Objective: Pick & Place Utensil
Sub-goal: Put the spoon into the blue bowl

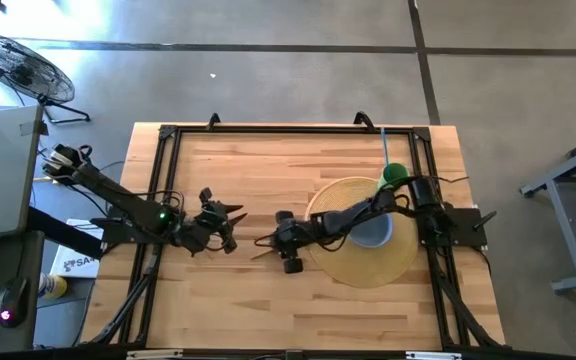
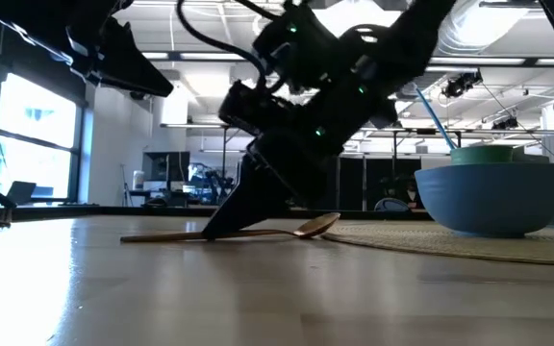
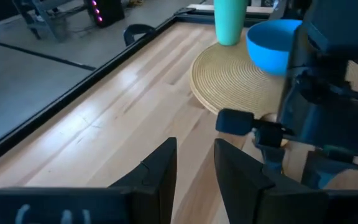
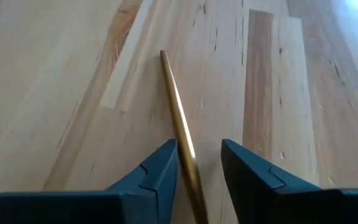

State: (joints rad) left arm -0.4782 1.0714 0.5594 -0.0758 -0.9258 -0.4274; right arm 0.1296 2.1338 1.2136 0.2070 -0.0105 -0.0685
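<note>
A gold spoon [image 2: 258,232] lies flat on the wooden table, its bowl end [image 2: 317,226] at the edge of the woven mat. Its thin handle [image 4: 176,112] runs away from the right wrist camera. My right gripper [image 4: 197,163] is open and points down at the table mid-way along the spoon [image 2: 221,229], one finger on each side of the handle. In the high view it sits left of the mat [image 1: 273,243]. My left gripper [image 1: 226,228] is open and hovers above the table's left-middle [image 3: 196,165], apart from the spoon. My right gripper comes from above, slanting down, with its fingers across the spoon's handle [image 4: 188,158], which lies on the table between them. The handle runs close along one finger [image 4: 166,165]; I cannot tell whether it touches.
A round woven mat [image 1: 368,262] on the table's right half carries a blue bowl [image 2: 493,197]. A green cup with a blue straw [image 1: 393,175] stands at the mat's far edge. A black frame [image 1: 268,130] borders the table. Bare wood lies toward the near edge.
</note>
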